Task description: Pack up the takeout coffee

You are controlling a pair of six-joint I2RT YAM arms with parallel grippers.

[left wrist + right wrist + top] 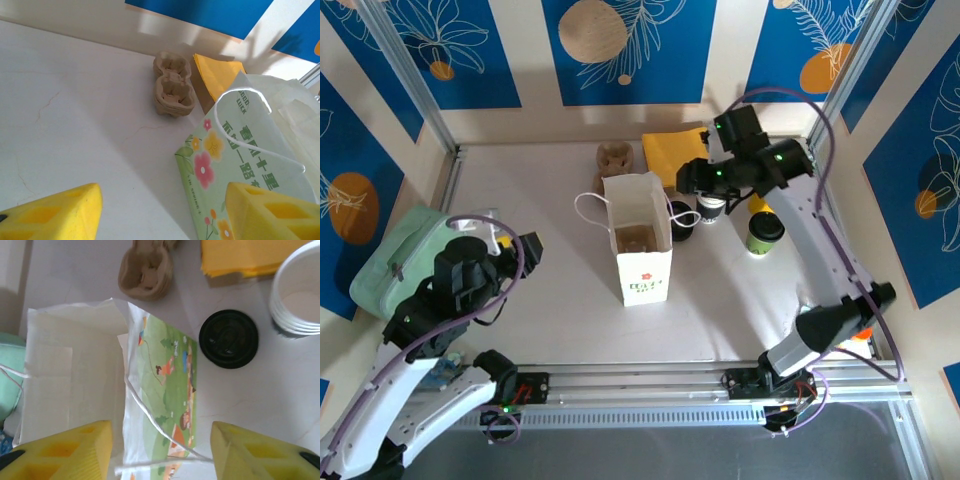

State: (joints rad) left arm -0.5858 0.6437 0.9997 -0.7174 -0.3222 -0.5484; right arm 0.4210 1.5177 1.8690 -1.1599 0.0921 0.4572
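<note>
Right fingers (pixel 75 450): spread wide, nothing between them. They hang above the paper bag (pixel 75 370), over its printed side wall; a loop of the bag's string handle runs below the gap, ungripped.
Left fingers (pixel 55 215): also apart and empty, high over the tabletop (pixel 75 100) to the left of the bag, not touching it.

Takeout coffee (pixel 765 233): stands on the tabletop to the right of the bag, apart from it and from both sets of fingers. The stack of white cups (pixel 712 207) and the loose black lid (pixel 682 221) sit between it and the bag.

Progress, as judged: early.
- Bag stands upright, mouth open and facing up, so it looks ready to receive.
- There is a dim brownish shape at the bag's bottom in the top view, too small to name.
- Coffee not yet grasped or packed.
- Left to do: take the cup, carry it over the bag's rim, lower it in.

Orientation: cup upright, long axis vertical. The black lid faces up, the base is on the tabletop, and the pale green side shows beneath the lid. No tilt that I can make out.
</note>
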